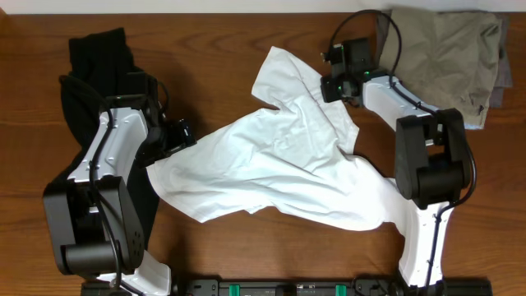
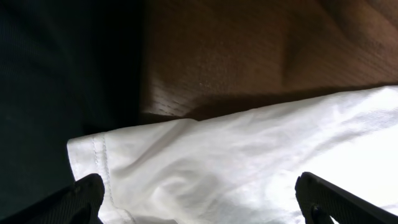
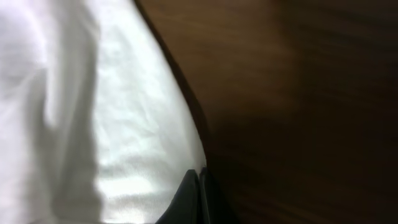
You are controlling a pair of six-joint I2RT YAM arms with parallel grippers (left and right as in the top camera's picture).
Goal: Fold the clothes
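Loosely rumpled white T-shirt [image 1: 279, 164], apparently unfolded.

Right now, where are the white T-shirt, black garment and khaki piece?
white T-shirt [image 1: 279, 164], overhead view, middle of its body.
black garment [image 1: 99, 53], overhead view, upper part.
khaki piece [image 1: 444, 57], overhead view, its centre.

Matt, perhaps cotton T-shirt [image 1: 279, 164]; wooden table [image 1: 246, 33]
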